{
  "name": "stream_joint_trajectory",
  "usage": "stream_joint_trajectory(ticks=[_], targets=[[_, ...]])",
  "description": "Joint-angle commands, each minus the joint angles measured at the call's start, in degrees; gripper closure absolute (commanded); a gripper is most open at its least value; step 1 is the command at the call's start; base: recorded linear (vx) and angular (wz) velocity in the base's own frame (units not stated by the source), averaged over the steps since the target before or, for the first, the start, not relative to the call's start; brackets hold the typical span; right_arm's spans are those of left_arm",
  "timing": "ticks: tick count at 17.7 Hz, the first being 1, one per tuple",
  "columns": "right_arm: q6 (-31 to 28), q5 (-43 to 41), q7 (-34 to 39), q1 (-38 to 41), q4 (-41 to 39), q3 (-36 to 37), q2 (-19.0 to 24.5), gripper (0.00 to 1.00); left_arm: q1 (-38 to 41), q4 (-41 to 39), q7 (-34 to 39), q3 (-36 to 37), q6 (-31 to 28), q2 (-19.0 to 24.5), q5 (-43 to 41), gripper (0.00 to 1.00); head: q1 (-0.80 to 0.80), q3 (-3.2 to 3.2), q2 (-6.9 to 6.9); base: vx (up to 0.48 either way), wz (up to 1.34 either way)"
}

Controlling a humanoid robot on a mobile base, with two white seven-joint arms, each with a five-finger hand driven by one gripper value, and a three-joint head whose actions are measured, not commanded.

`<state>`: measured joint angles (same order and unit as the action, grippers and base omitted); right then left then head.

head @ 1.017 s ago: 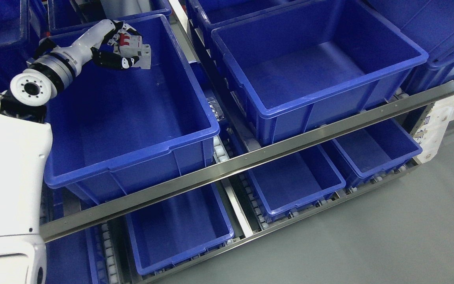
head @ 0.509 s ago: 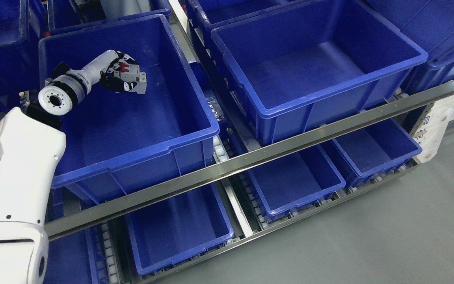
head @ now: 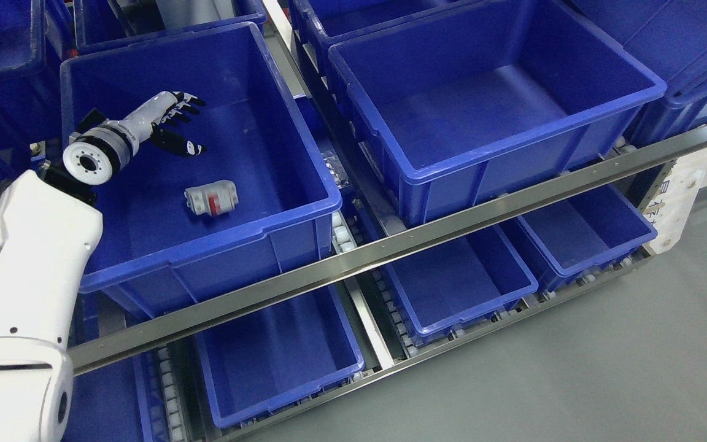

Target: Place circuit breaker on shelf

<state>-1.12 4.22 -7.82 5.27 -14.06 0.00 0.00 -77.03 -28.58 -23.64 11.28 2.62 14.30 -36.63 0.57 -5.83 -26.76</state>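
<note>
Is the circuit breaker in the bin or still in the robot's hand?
In the bin. The circuit breaker is still tumbling in the blue bin, apart from the left hand, whose fingers are spread.

No text, label or number can be read; marks on the white shelf post are too small.

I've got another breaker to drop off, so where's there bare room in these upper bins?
The upper right bin is bare across its floor. In the upper left bin the circuit breaker is tumbling toward the front and the open left hand hangs over the back left; its right half and front left corner are free.
</note>
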Motion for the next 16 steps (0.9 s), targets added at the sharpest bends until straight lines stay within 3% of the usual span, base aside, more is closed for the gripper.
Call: stream_joint_trajectory(ticks=[1, 4, 6, 7, 10, 13, 16], targets=[[-3.4, 0.0, 0.0, 0.0, 0.0, -1.1, -1.0, 0.00, -4.3, 1.8, 0.1, -3.8, 0.2, 0.5, 0.4, 0.14, 0.00, 0.00, 0.00, 0.000, 0.00], [-3.4, 0.0, 0.0, 0.0, 0.0, -1.1, -1.0, 0.00, -4.4, -2.4, 0.9, -22.8, 0.2, -0.3, 3.0, 0.00, 0.00, 0.00, 0.00, 0.000, 0.00], [-3.4, 0.0, 0.0, 0.0, 0.0, -1.1, -1.0, 0.00, -3.1, -7.4, 8.2, -40.7, 0.7, -9.0, 11.9, 0.00, 0.00, 0.00, 0.00, 0.000, 0.00], [-3.4, 0.0, 0.0, 0.0, 0.0, -1.1, -1.0, 0.00, -1.1, -10.7, 12.1, -43.9, 1.1, -10.7, 14.3, 0.00, 0.00, 0.00, 0.00, 0.000, 0.01], [-3.4, 0.0, 0.0, 0.0, 0.0, -1.1, -1.0, 0.00, 8.7, -28.8, 14.4, -43.5, 1.2, -13.3, 18.0, 0.00, 0.00, 0.00, 0.00, 0.001, 0.01], [-3.4, 0.0, 0.0, 0.0, 0.0, -1.1, -1.0, 0.00, 19.9, -48.7, 14.5, -33.9, -0.8, -13.3, 19.8, 0.00, 0.00, 0.00, 0.00, -0.001, -0.01], [-3.4, 0.0, 0.0, 0.0, 0.0, -1.1, -1.0, 0.00, 26.6, -64.0, 14.4, -30.3, -5.0, -13.3, 22.8, 0.00, 0.00, 0.00, 0.00, 0.000, 0.00]])
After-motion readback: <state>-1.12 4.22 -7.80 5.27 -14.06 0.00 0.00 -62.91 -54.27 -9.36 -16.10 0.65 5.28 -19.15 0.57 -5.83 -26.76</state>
